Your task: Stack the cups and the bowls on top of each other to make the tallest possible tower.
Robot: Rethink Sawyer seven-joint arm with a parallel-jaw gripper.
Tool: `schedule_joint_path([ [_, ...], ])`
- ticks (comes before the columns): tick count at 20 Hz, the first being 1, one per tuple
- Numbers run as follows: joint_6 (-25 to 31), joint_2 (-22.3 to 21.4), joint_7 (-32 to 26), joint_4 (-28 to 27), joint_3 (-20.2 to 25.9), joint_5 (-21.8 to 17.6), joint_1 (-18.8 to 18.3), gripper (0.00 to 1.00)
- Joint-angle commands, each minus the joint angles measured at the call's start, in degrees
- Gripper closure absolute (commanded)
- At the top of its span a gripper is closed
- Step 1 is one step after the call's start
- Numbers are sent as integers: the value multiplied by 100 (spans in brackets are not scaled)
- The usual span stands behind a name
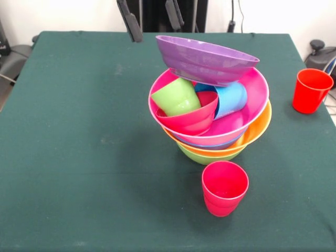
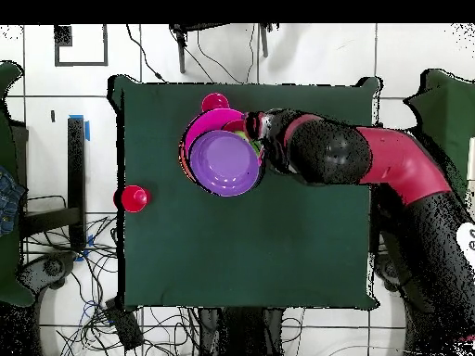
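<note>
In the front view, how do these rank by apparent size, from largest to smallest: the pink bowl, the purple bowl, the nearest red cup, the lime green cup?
1. pink bowl
2. purple bowl
3. nearest red cup
4. lime green cup

Purple bowl (image 1: 207, 59) tilted atop tower (image 1: 220, 136) — cups inside pink bowl (image 1: 252, 100), open gripper (image 1: 152, 21) above
</note>
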Motion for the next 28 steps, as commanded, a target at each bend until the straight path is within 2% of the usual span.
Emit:
schedule_joint_path([
  [1,675,-359,188,-36,-378,53,356,0],
  [7,531,-537,677,-85,-668,32,815,0],
  [10,477,-635,955,2,-792,228,959,0],
  [11,394,-674,1182,37,-902,303,1068,0],
  [16,179,-676,1510,10,-1290,267,1645,0],
  [18,205,-641,1554,-119,-1457,165,1920,0],
  [21,-67,-598,1748,-265,-1691,14,2303,0],
  [24,-467,-633,1683,-122,-1683,-4,2393,0],
  [28,-975,-614,1297,-85,-1489,-260,2481,0],
])
